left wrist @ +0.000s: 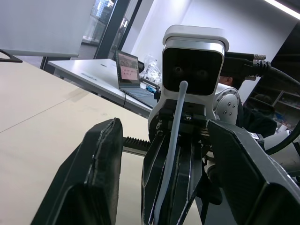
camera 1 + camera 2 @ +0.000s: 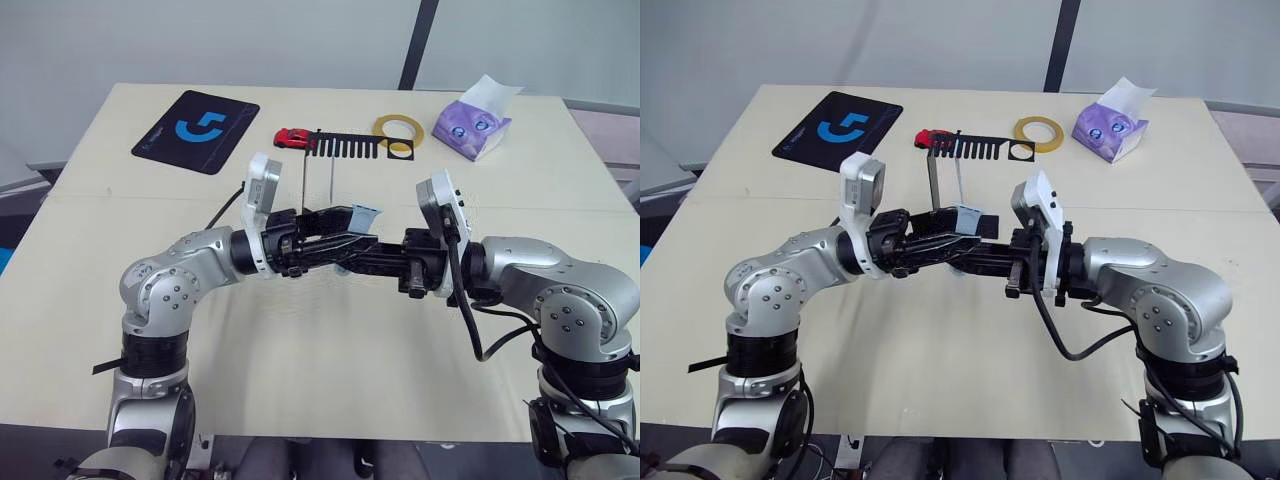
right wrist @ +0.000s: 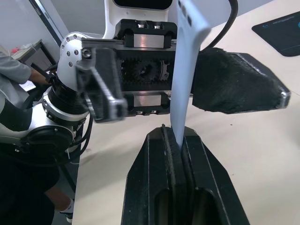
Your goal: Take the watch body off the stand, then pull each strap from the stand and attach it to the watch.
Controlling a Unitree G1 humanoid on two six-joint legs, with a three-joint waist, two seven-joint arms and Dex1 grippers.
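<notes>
Midway over the table [image 2: 300, 380], both arms are bent inward at the elbows so that the left gripper [image 2: 335, 245] and right gripper [image 2: 365, 262] are brought tip to tip. From the right wrist, a strap [image 3: 185, 70] is seen pinched between closed right fingers [image 3: 154, 187], its length running straight out from the tips. From the left wrist, the left fingers [image 1: 93, 178] are seen spread wide around it. Behind stands the stand [image 2: 345, 145].

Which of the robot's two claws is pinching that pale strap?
The right gripper: its fingers are shut on the strap. The left gripper stands open around it.
</notes>
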